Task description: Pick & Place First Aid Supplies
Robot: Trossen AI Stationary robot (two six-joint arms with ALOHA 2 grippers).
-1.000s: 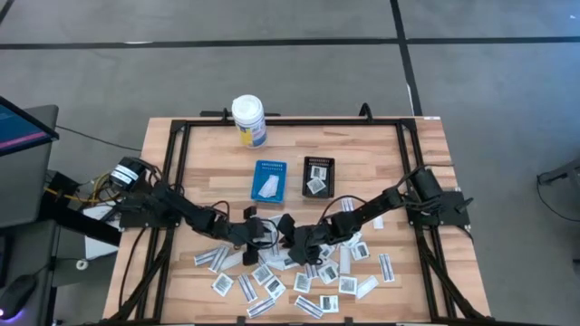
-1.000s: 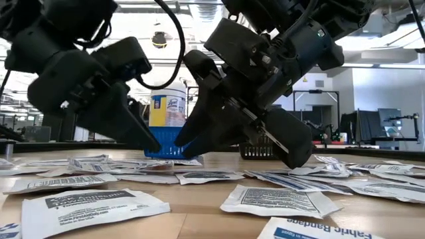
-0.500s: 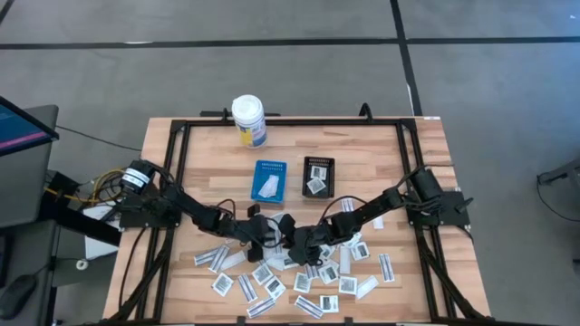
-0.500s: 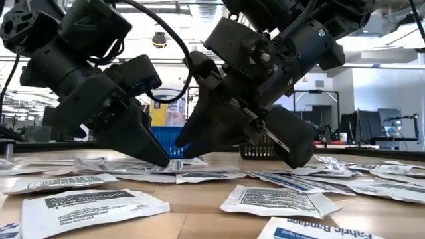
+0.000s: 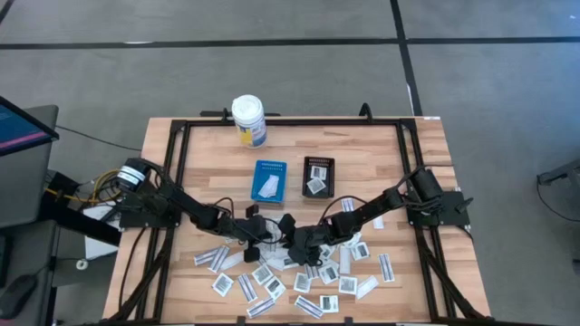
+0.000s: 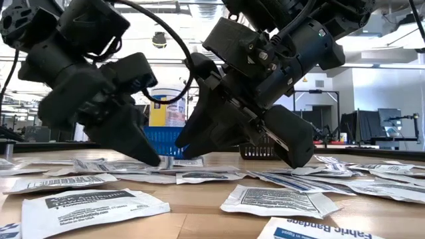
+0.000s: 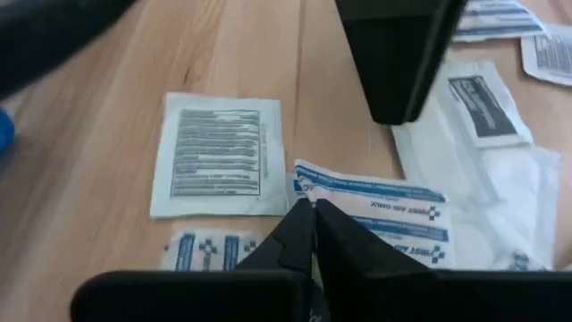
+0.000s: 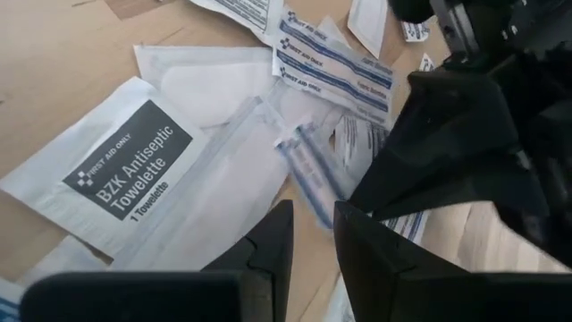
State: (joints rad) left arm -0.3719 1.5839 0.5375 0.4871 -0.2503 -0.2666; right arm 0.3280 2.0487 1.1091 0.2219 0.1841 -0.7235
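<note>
Two dark fingertips of the left gripper (image 7: 311, 215) are pressed together at the near edge of a blue-printed bandage packet (image 7: 375, 210); whether the paper's edge is actually caught between them cannot be told, and it may be only touched. Just beside the tips lies a squarish packet with grey print (image 7: 217, 152), and a second blue-printed strip (image 7: 210, 249) sits nearly under the fingers. Beyond, the right gripper (image 8: 311, 234) hangs with a narrow gap between its fingers, holding nothing, over a scatter that includes a BZK antiseptic towelette packet (image 8: 125, 170). In the high view both grippers meet close together at the pile's far edge on the wooden table (image 5: 208, 163), with the blue tray (image 5: 268, 180) and black tray (image 5: 318, 176) well apart from them. My worry: so thin a pinch could slip off the flat paper on lifting, or drag a neighbouring packet along, and the two arms stand near enough to knock each other.
</note>
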